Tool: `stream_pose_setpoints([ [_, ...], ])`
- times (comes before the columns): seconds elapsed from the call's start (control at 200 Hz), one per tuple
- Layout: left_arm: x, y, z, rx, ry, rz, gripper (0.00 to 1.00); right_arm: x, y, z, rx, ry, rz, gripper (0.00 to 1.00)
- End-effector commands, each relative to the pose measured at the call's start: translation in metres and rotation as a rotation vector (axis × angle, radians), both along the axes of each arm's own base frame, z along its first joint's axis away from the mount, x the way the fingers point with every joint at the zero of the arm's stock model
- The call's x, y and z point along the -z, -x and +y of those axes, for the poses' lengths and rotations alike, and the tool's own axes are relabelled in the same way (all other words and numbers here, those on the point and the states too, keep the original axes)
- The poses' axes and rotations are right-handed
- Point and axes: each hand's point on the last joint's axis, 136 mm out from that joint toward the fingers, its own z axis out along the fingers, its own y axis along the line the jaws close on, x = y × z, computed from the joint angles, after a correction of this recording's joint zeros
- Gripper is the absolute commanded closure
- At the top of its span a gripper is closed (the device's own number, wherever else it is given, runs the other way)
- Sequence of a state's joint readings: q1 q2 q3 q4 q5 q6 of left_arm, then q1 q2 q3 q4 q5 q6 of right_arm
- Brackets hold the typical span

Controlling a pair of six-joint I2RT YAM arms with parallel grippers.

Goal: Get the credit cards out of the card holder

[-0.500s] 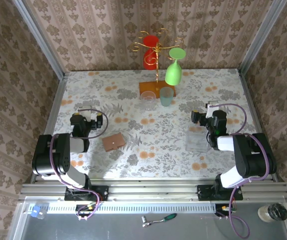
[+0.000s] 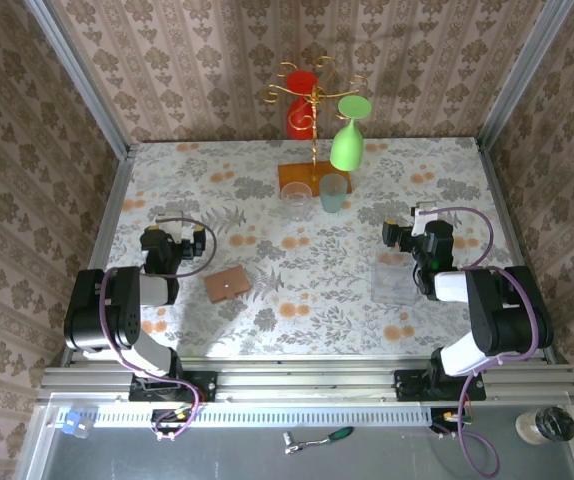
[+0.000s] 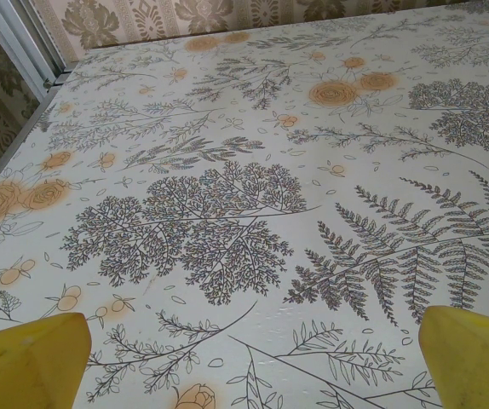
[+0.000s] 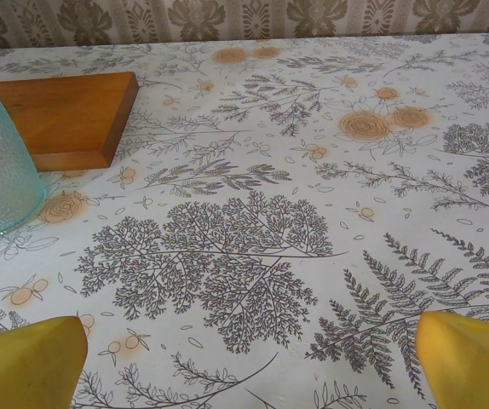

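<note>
On the flowered table (image 2: 297, 320), the card holder (image 2: 228, 284) is seen lying flat and folded shut, brown side up. Just left of the card holder, the left gripper (image 3: 249, 379) is held spread wide, gripping nothing. Well right of the card holder, the right gripper (image 4: 249, 375) is likewise spread and empty, beside a clear tray (image 2: 395, 282).

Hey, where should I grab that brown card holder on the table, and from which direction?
Probably across its shorter width, coming straight down from above. The card holder lies flat and closed on the table, slightly rotated, so only its edges offer purchase; align the grip with its tilt.
</note>
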State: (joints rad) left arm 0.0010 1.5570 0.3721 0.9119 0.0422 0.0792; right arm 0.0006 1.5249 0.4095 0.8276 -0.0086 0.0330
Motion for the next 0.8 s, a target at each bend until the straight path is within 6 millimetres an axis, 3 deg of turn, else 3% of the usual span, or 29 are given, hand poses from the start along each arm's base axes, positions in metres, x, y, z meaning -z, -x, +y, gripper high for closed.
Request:
stream_pose_setpoints([
  [0.0,-0.009,-0.006,-0.002,0.006,0.022,-0.023,0.00,-0.003,-0.002,0.001,-0.007,0.000,-0.016,0.00],
  [0.285,-0.009,-0.006,-0.001,0.003,0.016,-0.025,0.00,-0.003,-0.001,0.000,-0.005,0.001,-0.018,0.00],
  [0.39,-0.012,-0.006,-0.004,-0.003,-0.011,-0.025,0.00,-0.012,-0.003,-0.002,0.008,0.005,0.002,0.00],
  [0.585,-0.030,-0.002,-0.004,-0.044,-0.057,-0.046,0.00,-0.030,-0.003,-0.005,0.030,0.005,0.019,0.00],
  [0.63,-0.034,-0.001,-0.004,-0.051,-0.068,-0.041,0.00,-0.026,-0.001,-0.006,0.036,0.003,0.046,0.00],
  [0.665,-0.039,0.000,-0.006,-0.050,-0.078,-0.036,0.00,-0.040,0.000,-0.007,0.043,0.001,0.025,0.00],
  [0.795,-0.058,0.004,-0.015,-0.052,-0.093,-0.002,0.00,-0.051,0.008,-0.011,0.079,-0.023,0.069,0.00],
])
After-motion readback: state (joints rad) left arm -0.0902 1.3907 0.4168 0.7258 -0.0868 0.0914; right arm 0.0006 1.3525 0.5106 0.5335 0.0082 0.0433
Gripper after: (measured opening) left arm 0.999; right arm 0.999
